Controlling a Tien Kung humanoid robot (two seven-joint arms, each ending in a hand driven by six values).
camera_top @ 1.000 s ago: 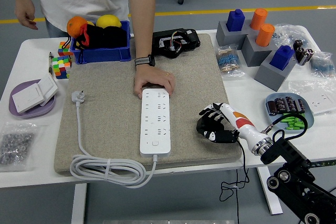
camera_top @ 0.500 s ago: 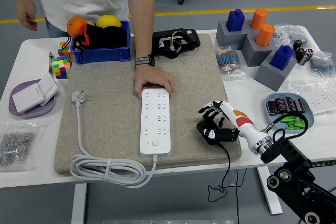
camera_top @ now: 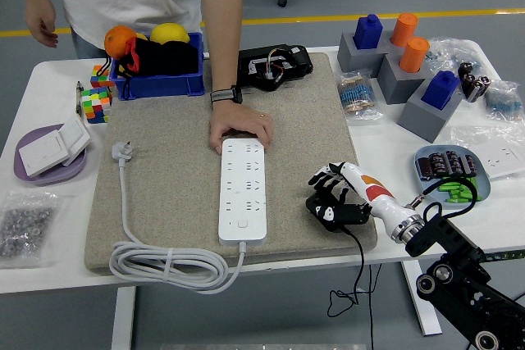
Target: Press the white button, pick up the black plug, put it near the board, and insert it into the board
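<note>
The right hand [camera_top: 335, 193] sits low over the right part of the grey mat [camera_top: 172, 161], its fingers curled down around the black plug [camera_top: 328, 211], which rests at or just above the mat surface; contact between plug and mat cannot be confirmed. A thin black cable [camera_top: 358, 264] runs from the plug over the mat's near edge and hangs below the white table [camera_top: 49, 272]. The white power strip [camera_top: 244, 188] lies lengthwise on the mat to the left of the hand, near it but apart, with its white button [camera_top: 242, 222] at the near end. The strip's white cord [camera_top: 164, 265] is coiled at the mat's near left corner and ends in a white plug [camera_top: 121, 152] lying on the mat's left side. A person's hand [camera_top: 239, 127] presses on the strip's far end. Behind it stand a blue bin [camera_top: 160, 79] holding fruit and a black device [camera_top: 273, 65]. At the far right are grey blocks [camera_top: 402, 71] with blue and orange pegs. A purple plate [camera_top: 49, 157] sits at the left edge.
</note>
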